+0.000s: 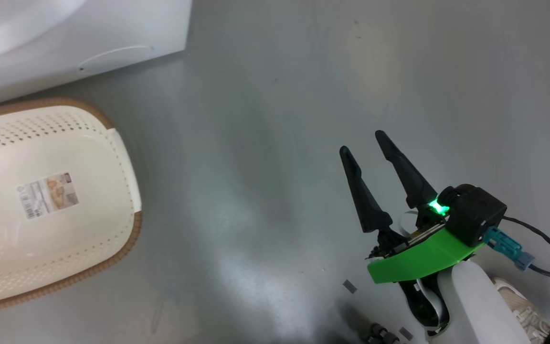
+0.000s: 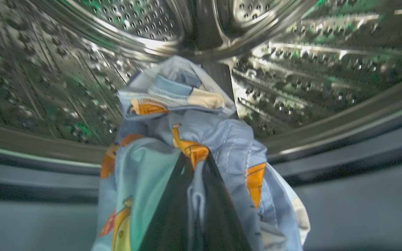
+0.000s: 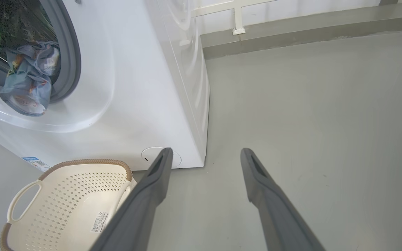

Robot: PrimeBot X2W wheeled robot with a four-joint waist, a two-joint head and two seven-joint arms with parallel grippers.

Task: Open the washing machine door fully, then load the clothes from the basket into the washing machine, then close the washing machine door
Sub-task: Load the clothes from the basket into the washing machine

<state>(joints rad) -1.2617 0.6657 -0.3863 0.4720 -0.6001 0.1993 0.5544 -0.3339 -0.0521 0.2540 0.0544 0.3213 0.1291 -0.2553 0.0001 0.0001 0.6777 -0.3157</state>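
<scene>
Left hand: the two dark fingers are together, clamped on a fold of the clothes. A strip of light blue fabric is pinched between them. The bundle, printed with orange figures, wraps both sides of the fingers and rises ahead of the tips.

Right hand: the fingers stand well apart with nothing between them. The hand hangs above the bare grey floor, and a green light glows at its wrist. A pale shoe shows just beside the forearm at the lower right edge of the head view.

Basket: it stands on the floor to the robot's left, well apart from the right hand. Its cream perforated walls and brown woven-look rim are visible, as is the label on its bare bottom. It sits just in front of the washing machine, near the round flap low on the white front.

Washing machine: the opening is uncovered. In the right wrist view the clothes sit at the mouth, draped across the lower part of the grey-blue gasket, with one end hanging outward.

Drum: perforated steel lies beyond the bundle, with green reflections on it.

Beyond the machine, a grey skirting runs along the foot of the wall.
</scene>
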